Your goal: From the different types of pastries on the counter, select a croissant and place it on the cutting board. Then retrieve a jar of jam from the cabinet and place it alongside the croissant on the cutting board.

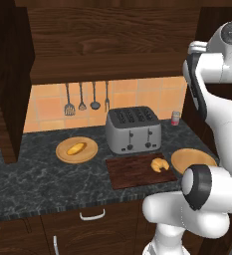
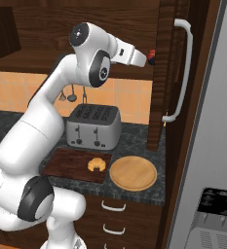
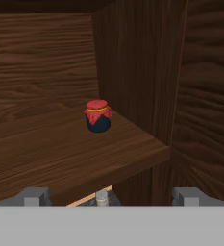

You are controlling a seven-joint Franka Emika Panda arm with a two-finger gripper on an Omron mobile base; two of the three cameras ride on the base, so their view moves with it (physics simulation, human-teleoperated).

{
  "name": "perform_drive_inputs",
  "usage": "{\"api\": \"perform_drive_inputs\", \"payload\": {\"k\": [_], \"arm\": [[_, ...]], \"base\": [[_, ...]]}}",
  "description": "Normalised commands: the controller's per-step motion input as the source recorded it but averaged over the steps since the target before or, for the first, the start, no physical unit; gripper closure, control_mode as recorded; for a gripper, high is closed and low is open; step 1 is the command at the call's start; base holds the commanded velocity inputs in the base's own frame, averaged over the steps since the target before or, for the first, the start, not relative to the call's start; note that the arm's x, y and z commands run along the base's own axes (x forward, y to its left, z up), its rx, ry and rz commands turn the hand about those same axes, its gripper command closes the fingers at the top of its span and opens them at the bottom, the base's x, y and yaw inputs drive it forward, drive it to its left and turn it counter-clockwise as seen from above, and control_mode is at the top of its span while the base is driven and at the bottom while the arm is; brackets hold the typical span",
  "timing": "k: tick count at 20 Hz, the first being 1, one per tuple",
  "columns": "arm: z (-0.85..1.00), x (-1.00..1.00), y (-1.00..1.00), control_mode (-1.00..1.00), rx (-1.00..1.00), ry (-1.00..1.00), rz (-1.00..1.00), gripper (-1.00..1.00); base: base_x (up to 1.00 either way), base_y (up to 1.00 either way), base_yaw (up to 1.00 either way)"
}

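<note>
The gripper point(image 3: 111, 196) points into the open cabinet point(image 3: 132, 62), its two grey fingertips point(image 3: 34, 197) spread wide apart at the bottom of the hand view, holding nothing. Ahead of it, well apart from the fingers, the jar of jam point(image 3: 98, 116) stands upright on the cabinet's thick wooden shelf point(image 3: 60, 153), close to the back corner where the rear and side panels meet — a squat dark jar with a red cloth-like lid.

From the right base view, the white arm point(image 2: 47, 112) reaches up and to the right, its wrist level with the shelf, and a bit of the red jar lid shows just past the hand.

Below, on the dark marbled counter point(image 1: 33, 174), the croissant point(image 1: 159, 164) lies on the right part of the cutting board point(image 1: 132, 172). A toaster point(image 1: 133, 129) stands just behind the board. A bare round wooden plate point(image 1: 192, 160) sits just right of the board — a second plate point(image 1: 76, 149), to the left of the toaster, carries a smooth golden bun point(image 1: 76, 148).
</note>
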Motion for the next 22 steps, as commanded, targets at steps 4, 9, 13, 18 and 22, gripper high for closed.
{"api": "perform_drive_inputs", "payload": {"k": [4, 9, 13, 18, 22], "arm": [[-0.04, 0.39, -0.13, -1.0, 0.0, 0.01, 0.0, -1.0], [-0.05, 0.27, -0.18, -1.0, 0.0, 0.0, 0.0, -1.0], [-0.08, 0.34, -0.17, -1.0, 0.0, 0.0, 0.0, -1.0], [-0.14, 0.35, -0.04, -1.0, 0.0, 0.0, 0.0, -1.0], [-0.1, 0.42, -0.07, -1.0, 0.0, 0.0, 0.0, -1.0]], "base": [[0.0, 0.0, 0.0], [0.0, 0.0, 0.0], [0.0, 0.0, 0.0], [0.0, 0.0, 0.0], [0.0, 0.0, 0.0]]}}
